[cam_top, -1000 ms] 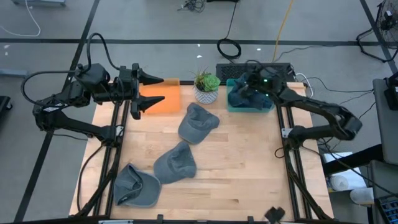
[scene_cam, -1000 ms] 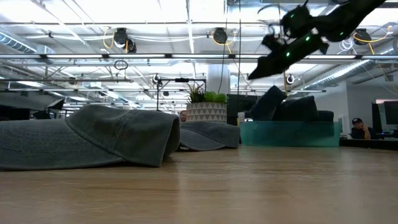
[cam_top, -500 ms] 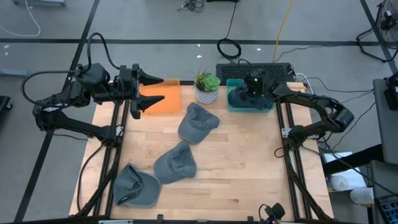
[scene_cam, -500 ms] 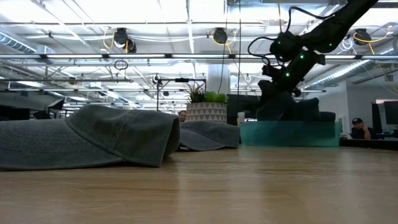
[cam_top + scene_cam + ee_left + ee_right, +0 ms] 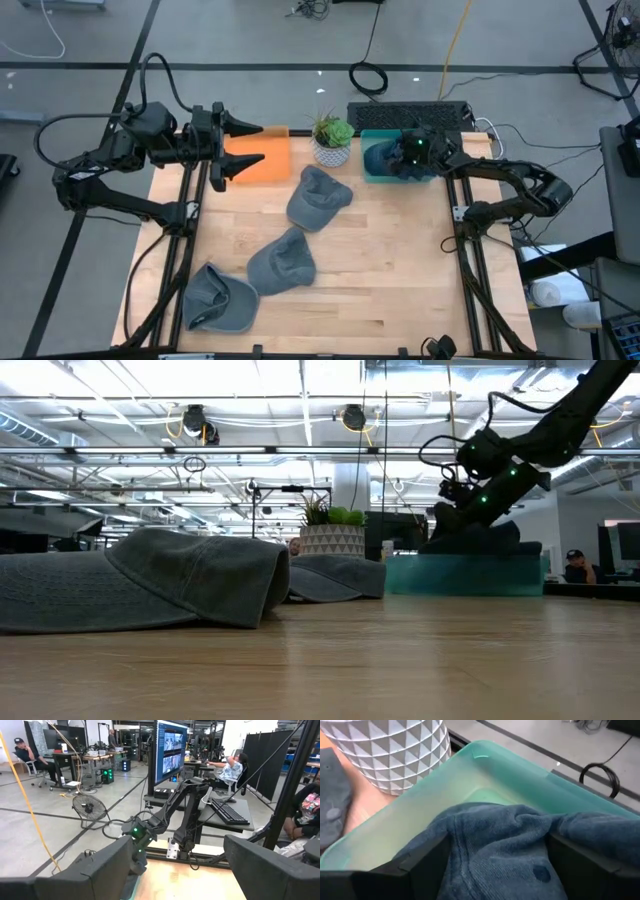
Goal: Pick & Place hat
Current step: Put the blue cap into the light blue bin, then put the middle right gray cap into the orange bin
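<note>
1. The right gripper [image 5: 403, 158] is down in the green bin [image 5: 372, 140] at the upper right of the high view, its fingers spread wide on either side of a blue hat [image 5: 510, 845] that lies inside the bin.
2. By my reading, this hat is nearly placed: it is in the bin but not yet clear of the fingers.
3. Three grey hats are left on the table [image 5: 400, 270]: one in the upper middle [image 5: 318, 197], one in the centre [image 5: 281, 261], and one at the lower left [image 5: 218, 299].
4. The left gripper [image 5: 250, 145] waits at the upper left over an orange bin [image 5: 272, 165], jaws wide and empty.
5. I can read no brand, label or writing.
</note>
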Available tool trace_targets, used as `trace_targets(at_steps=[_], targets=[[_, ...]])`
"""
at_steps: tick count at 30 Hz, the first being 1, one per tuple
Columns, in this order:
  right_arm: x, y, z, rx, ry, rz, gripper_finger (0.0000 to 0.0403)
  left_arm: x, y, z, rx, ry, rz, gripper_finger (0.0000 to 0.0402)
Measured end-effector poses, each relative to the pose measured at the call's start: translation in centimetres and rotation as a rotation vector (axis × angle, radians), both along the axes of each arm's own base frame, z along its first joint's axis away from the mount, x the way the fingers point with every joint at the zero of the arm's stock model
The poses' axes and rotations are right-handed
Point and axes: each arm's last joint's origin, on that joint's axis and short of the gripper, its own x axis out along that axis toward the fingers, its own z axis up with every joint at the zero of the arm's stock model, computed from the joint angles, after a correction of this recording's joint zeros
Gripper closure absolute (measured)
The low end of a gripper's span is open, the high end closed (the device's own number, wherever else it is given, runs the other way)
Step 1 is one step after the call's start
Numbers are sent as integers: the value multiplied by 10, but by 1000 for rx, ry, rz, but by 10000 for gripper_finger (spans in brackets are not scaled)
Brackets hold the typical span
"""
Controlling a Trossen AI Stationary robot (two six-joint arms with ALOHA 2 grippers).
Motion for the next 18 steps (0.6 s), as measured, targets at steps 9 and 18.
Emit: trace_targets(at_steps=[9, 18], targets=[[-7, 6, 50, -259, -148, -14, 90, 0, 0, 0, -9, -1, -1, 78], [-19, 40, 103, -389, -405, 13, 90, 1, 3, -1, 19, 10, 15, 78]])
